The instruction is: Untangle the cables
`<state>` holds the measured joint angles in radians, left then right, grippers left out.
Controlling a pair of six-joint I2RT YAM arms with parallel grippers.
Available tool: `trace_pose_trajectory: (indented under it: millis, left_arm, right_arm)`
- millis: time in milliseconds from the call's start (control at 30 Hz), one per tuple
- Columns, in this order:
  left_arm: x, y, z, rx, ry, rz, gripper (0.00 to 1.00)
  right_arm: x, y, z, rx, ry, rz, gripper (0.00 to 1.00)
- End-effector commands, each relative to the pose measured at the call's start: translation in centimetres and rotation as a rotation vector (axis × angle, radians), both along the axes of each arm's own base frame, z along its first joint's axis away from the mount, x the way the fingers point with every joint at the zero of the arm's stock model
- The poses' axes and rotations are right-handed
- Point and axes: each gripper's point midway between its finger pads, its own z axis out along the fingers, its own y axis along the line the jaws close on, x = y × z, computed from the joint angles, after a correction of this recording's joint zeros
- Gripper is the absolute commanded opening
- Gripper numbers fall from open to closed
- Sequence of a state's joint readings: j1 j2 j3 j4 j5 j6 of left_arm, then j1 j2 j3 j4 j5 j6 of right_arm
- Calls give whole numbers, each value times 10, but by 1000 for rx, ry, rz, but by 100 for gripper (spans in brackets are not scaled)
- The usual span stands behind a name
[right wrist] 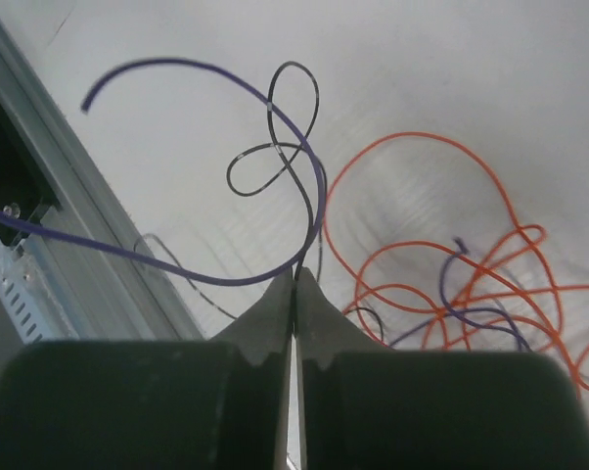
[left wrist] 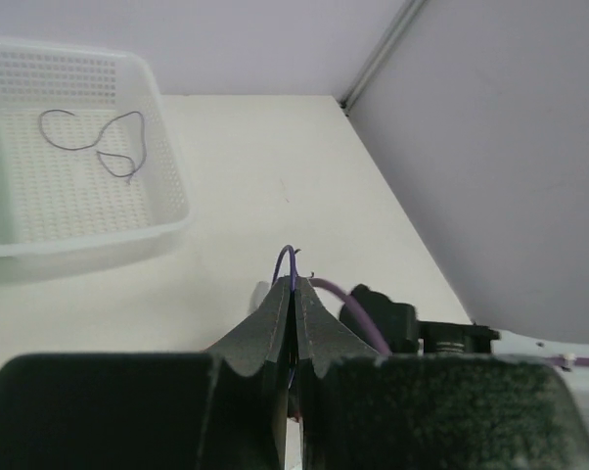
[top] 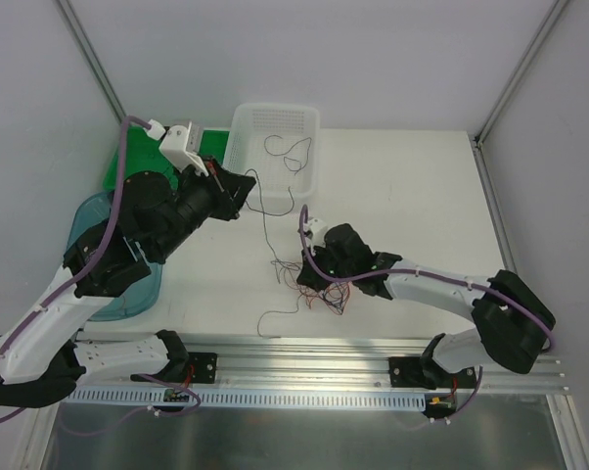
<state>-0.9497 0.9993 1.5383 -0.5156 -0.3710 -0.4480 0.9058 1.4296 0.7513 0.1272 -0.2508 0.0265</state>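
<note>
**Both grippers pinch wire, with one strand drawn toward the basket**

The tangle of thin orange, purple and black wire strands [top: 319, 292] lies on the white table [top: 402, 186], near the centre and close to the front rail. The right gripper [top: 309, 277] sits low on the tangle's left edge, apparently as an anchor. The left gripper [top: 242, 186] is farther back and to the left, beside the white perforated plastic basket [top: 260, 122]. A thin strand [top: 266, 230] runs between the two, probably so that one wire can be pulled out of the knot toward the basket, where a loose black strand [top: 293, 152] already lies.

The overhead view gives this layout but not the grips. The left wrist view shows that gripper's fingers pressed together on the thin strand, a short purple loop poking past the tips. The right wrist view shows its jaws closed on a long purple wire [right wrist: 321, 191]. A black loop [right wrist: 317, 98] crosses that wire, and orange coils [right wrist: 424, 135] lie to its right, crossings too fine to read from above.
</note>
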Motion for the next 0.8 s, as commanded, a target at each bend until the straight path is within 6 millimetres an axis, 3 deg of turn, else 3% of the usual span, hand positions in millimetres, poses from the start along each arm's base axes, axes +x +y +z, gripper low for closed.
trace_pose_trajectory:
  millis: [0,33,100,167,200,233,267,300,400,500,600,767]
  left_arm:
    - [10,30,1,67,-52,136,0]
    - [18,46,-3,111,-62,225,0]
    - [25,67,-16,170,-50,313,0]
    - [36,93,-27,205,-32,412,0]
    - [40,103,-33,217,-15,442,0]
    - [43,111,-38,212,3,463,0]
    - [45,112,-48,213,28,447,0]
    - [53,130,-53,202,54,514,0]
    - [61,145,-72,205,119,545,0]
    - [65,139,-82,181,160,509,0]
    - [69,118,-78,163,173,414,0]
    - [70,96,-47,118,128,303,0]
  right_arm:
    - [17,-31,13,-31,-57,-104,1]
    - [29,-48,22,-31,-70,-165,1]
    - [32,-84,13,-112,-31,-260,1]
    - [47,-121,27,-99,-33,-386,1]
    - [51,-148,24,-126,-2,-468,1]
    - [53,-162,35,-109,-20,-515,1]
    - [54,-175,38,-114,-17,-558,1]
    - [56,-199,38,-137,15,-645,1]
    - [55,-243,46,-127,90,-838,1]
    - [55,-249,58,-44,139,-875,1]
    - [55,-233,65,19,166,-811,1]
    - [52,-214,61,63,226,-732,1]
